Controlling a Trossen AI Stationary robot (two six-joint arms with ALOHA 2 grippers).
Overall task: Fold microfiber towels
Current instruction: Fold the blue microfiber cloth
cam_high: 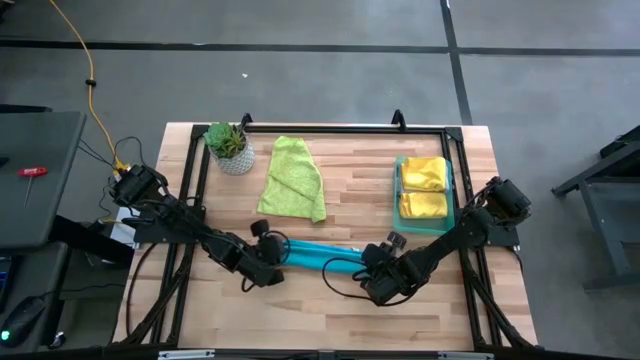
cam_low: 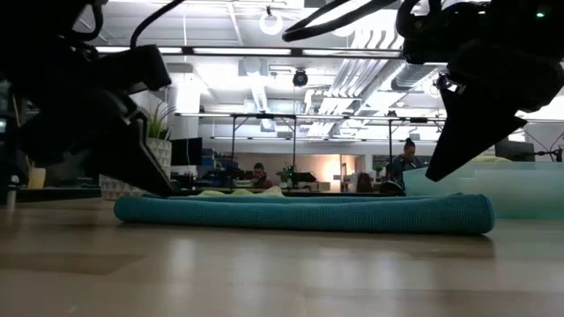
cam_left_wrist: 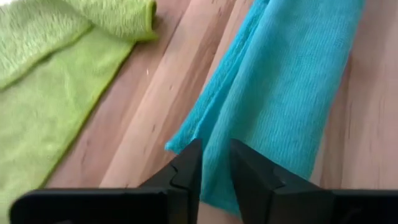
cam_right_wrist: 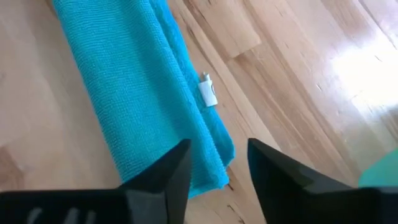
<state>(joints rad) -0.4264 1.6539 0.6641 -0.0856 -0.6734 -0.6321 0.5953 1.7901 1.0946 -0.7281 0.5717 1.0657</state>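
We see the teal towel [cam_high: 318,256] lying as a long folded strip on the desk [cam_high: 340,310], near its middle. Our left pincer [cam_left_wrist: 214,163] and right pincer [cam_right_wrist: 217,163] stand over its two ends, both spread slightly, pinching nothing. A lime towel [cam_high: 292,180] lies behind; yellow towels [cam_high: 423,188] fill the tray [cam_high: 397,190].

I see a potted plant [cam_high: 228,146] at my table's [cam_high: 330,310] far left corner, a green tray [cam_high: 453,188] far right.

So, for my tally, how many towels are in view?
4: a teal towel folded between the arms, a lime towel beside the plant, two yellow towels in the tray; more may hide beneath.
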